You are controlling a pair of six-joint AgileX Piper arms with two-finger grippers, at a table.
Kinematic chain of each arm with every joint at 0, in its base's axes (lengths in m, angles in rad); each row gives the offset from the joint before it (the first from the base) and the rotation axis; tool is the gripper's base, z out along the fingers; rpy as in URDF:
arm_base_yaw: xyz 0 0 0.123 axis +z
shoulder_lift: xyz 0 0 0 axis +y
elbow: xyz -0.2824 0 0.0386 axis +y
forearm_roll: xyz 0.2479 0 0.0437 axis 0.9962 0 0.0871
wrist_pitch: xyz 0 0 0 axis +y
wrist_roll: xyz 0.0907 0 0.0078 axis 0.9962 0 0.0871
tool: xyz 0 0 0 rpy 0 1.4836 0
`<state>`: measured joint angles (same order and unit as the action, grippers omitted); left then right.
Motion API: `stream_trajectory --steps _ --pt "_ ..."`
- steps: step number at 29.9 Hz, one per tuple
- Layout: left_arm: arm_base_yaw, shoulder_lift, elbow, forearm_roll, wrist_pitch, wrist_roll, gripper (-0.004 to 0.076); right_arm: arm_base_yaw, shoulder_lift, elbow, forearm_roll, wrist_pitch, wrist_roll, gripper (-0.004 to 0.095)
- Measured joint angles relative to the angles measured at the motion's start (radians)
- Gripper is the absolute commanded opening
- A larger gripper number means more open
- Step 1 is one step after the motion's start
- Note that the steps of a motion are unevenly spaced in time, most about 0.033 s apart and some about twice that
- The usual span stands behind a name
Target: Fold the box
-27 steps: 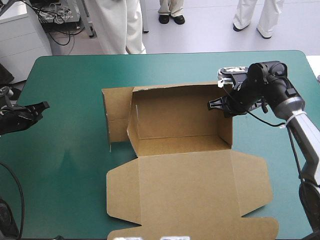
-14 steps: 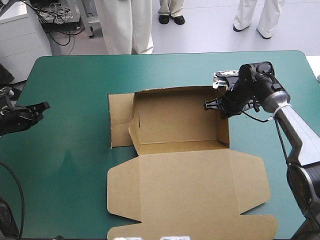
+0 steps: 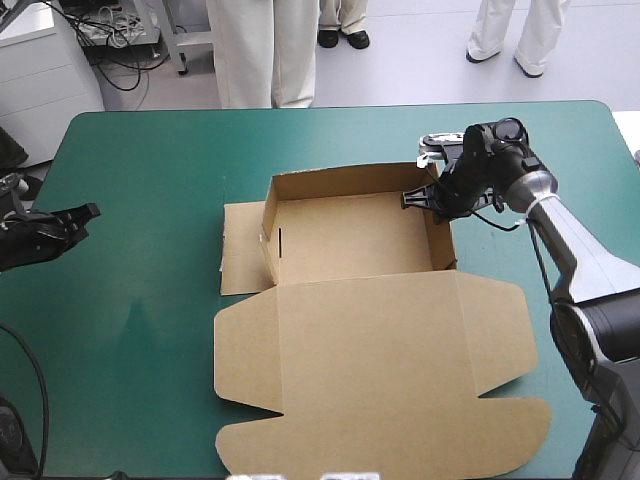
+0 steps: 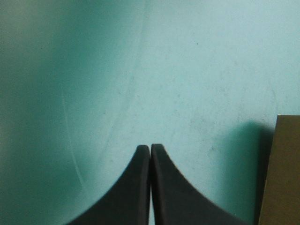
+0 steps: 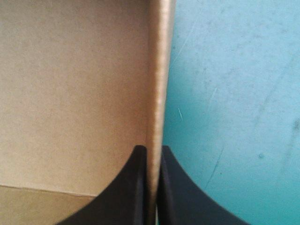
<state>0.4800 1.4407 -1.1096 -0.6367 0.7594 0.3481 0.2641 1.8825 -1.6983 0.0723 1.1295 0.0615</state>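
The brown box [image 3: 350, 238] lies mid-table as an open tray, with its back, left and right walls raised. Its lid [image 3: 380, 370] lies flat toward the near edge, and a side flap [image 3: 240, 250] lies flat on the tray's left. My right gripper [image 3: 413, 199] is at the tray's far right corner, shut on the top edge of a wall. In the right wrist view that wall's edge [image 5: 160, 70] runs between the black fingers of the right gripper [image 5: 152, 157]. My left gripper [image 3: 88, 212] hovers near the table's left edge, shut and holding nothing. In its own view the left gripper [image 4: 150, 151] is over bare teal-green cover.
Ahead of my left gripper, a brown edge of the box [image 4: 281, 173] shows to one side. Bare teal-green cover [image 3: 140, 300] stretches between the left gripper and the box.
My right gripper has moved left and toward the far edge with the wall in it. The tray has narrowed and its walls stand more upright. The left arm has not moved.
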Motion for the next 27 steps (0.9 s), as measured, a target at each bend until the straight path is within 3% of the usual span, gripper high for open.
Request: stream_trajectory --steps 3,11,14,27 --pt "0.0 0.0 0.0 0.0 0.0 0.0 -0.0017 0.0 0.02 -0.015 -0.004 -0.005 0.001 0.012" --pt "0.0 0.0 0.0 -0.002 -0.009 0.0 -0.0017 0.0 0.03 -0.016 -0.009 -0.005 0.002 0.0627" --pt "0.0 0.0 0.0 -0.004 -0.014 0.0 -0.0017 0.0 0.03 -0.016 -0.011 -0.003 0.005 0.075" --pt "0.0 0.0 0.001 -0.004 -0.015 0.0 -0.0017 0.001 0.016 -0.166 -0.057 0.1 0.048 0.0775"
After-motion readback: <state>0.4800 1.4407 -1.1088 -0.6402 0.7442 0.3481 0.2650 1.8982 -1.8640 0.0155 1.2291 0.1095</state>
